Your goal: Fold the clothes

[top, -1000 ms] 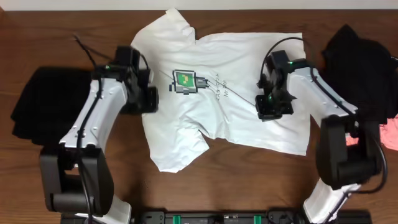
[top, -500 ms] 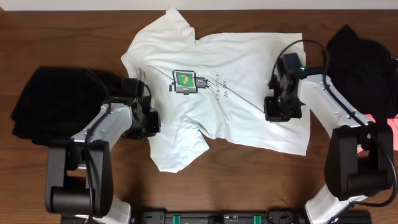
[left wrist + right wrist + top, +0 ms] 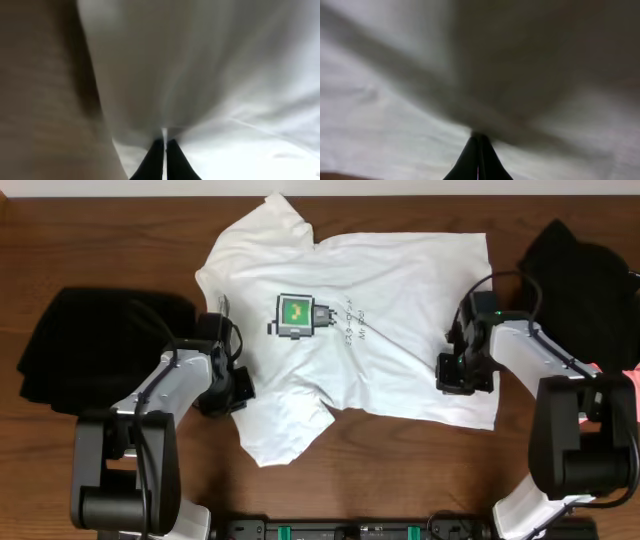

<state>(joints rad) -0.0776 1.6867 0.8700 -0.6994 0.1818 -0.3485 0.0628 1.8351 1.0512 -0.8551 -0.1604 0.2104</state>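
Note:
The white T-shirt (image 3: 380,290) with a green-and-grey pixel robot print (image 3: 294,314) lies spread on the wooden table. My left gripper (image 3: 236,386) is at the shirt's left edge, below the sleeve. In the left wrist view its fingers (image 3: 164,145) are shut, pinching white fabric (image 3: 210,65). My right gripper (image 3: 458,372) is over the shirt's right part near the hem. In the right wrist view its fingers (image 3: 479,137) are shut on white fabric (image 3: 380,120), which rises into a fold.
A black garment (image 3: 90,345) lies at the left of the table under my left arm. Another black garment (image 3: 580,275) is heaped at the right, with a pink one (image 3: 630,392) at the right edge. Bare wood (image 3: 400,460) shows in front of the shirt.
Both grippers have moved toward the table's front, the right one also outward to the right. The shirt's lower left sleeve and edge have shifted with them.

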